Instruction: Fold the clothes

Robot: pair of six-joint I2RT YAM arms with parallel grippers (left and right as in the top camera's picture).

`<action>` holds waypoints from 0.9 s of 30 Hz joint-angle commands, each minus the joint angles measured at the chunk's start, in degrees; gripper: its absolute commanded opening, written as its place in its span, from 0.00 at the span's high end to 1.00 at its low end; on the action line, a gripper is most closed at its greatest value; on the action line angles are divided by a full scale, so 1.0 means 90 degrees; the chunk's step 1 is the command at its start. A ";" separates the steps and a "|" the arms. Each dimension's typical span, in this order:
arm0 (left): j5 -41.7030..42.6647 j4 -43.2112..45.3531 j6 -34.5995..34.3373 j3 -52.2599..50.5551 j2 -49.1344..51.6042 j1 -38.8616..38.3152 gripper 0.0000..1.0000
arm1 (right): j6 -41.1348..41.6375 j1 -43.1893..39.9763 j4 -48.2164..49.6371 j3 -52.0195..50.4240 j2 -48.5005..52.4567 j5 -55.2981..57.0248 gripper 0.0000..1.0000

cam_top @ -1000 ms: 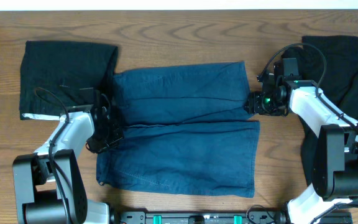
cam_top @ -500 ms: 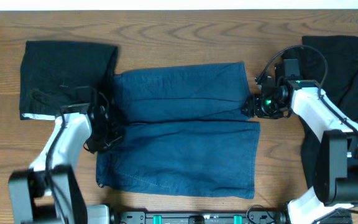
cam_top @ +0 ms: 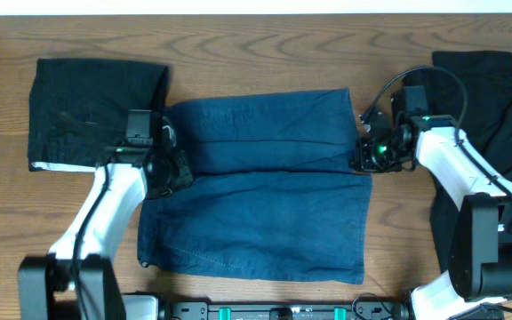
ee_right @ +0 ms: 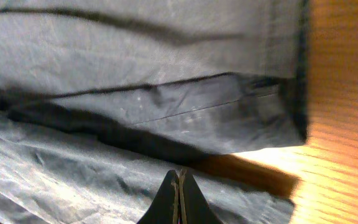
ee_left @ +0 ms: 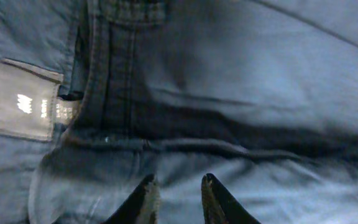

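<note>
Overhead: left hand (cam_top: 174,170) shifted up the shorts (cam_top: 265,209).

grey label (ee_left: 25,99) on the denim shorts (ee_left: 241,93), its white print too blurred to read

Right jaws together, left jaws slightly parted

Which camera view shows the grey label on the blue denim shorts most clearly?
The left wrist view: the grey label lies large and near, stitched on the denim shorts beside the seams. In the overhead view I cannot make it out. The right wrist view shows no label.
</note>
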 commanded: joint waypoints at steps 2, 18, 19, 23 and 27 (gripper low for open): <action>-0.0631 0.0085 0.0036 0.0066 0.0571 -0.0007 0.85 | 0.0002 0.0238 0.0265 -0.0374 0.0005 -0.0107 0.99; -0.1178 0.1056 0.0015 0.0066 0.1707 -0.0034 0.85 | 0.0959 0.0240 0.1280 -0.1151 0.0061 0.2135 0.98; -0.1069 0.1115 0.0017 0.0066 0.1741 -0.0049 0.85 | 0.0959 0.0216 0.1280 -0.1151 0.0061 0.2263 0.97; -0.0636 0.1299 0.0017 0.0068 0.1729 -0.0199 0.85 | 0.1127 -0.0010 0.1275 -0.1146 0.0061 0.2419 0.95; -0.0515 0.1591 -0.0024 0.0068 0.1729 -0.0525 0.85 | 0.1144 -0.0333 0.1287 -0.1095 0.0061 0.2414 0.95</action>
